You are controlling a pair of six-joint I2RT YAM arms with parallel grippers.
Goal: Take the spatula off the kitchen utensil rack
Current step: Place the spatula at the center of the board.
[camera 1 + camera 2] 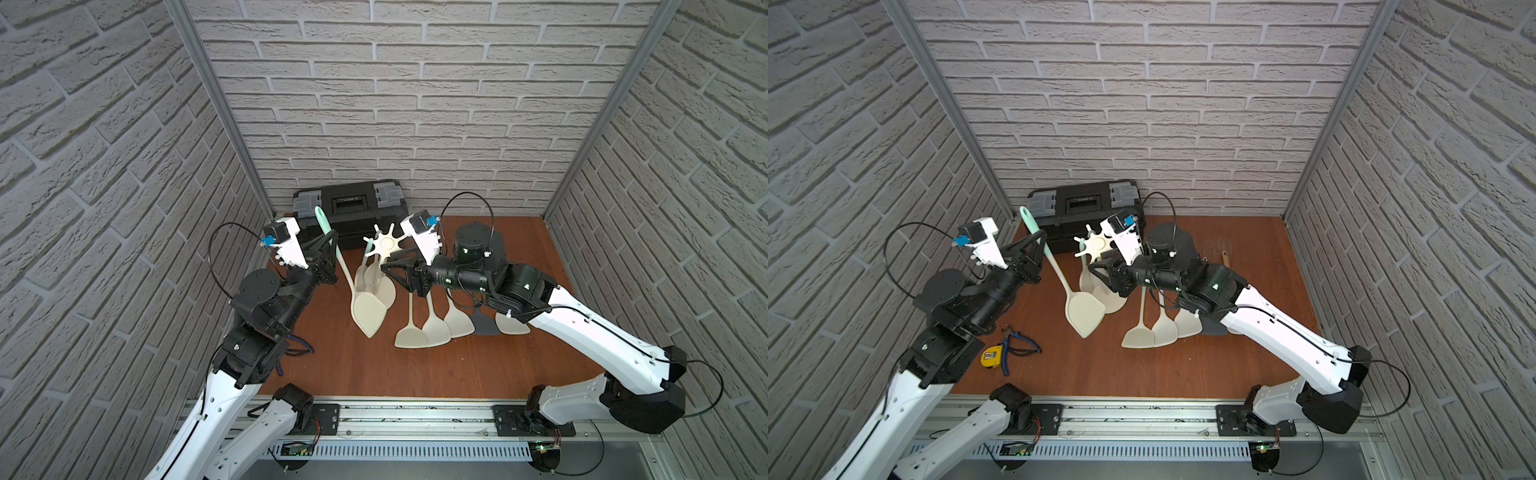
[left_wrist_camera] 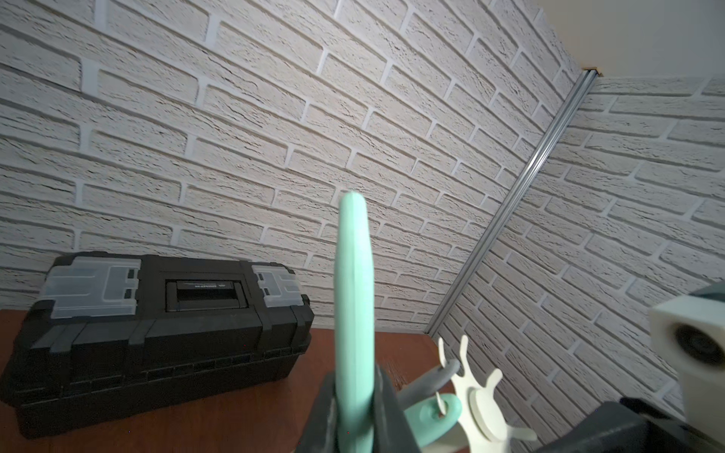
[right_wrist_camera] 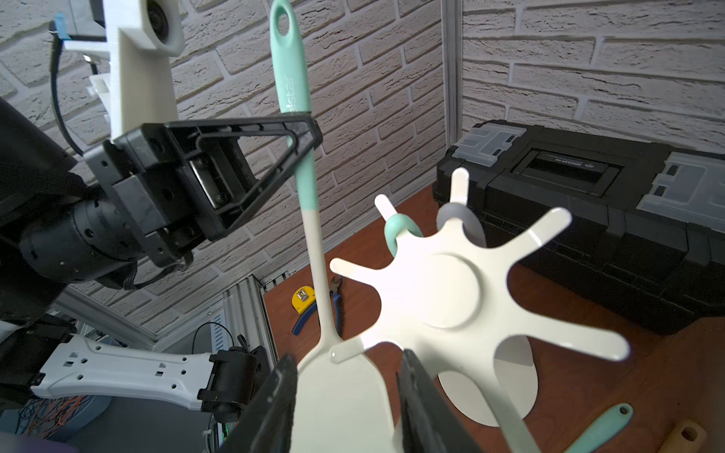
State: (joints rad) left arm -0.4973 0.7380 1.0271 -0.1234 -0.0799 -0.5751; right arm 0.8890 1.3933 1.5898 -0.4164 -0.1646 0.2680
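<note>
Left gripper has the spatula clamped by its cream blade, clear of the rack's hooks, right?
Not by the blade: in the right wrist view the left gripper clamps the spatula by its mint-green handle, clear of the hooks of the rack.

I count: 1 black plastic toolbox (image 1: 349,216) w/ 2 grey latches (image 1: 308,203). 1 cream-white star-topped utensil rack (image 1: 388,245); on its prongs 1 teal loop (image 3: 396,231), 1 grey loop (image 3: 472,229). 1 teal-handled cream spatula (image 1: 368,311). Lying flat: 4 cream blades (image 1: 409,334), 1 grey blade (image 1: 484,324). 1 yellow tape measure (image 1: 991,356), 1 pr blue-handled pliers (image 1: 1017,345).
</note>
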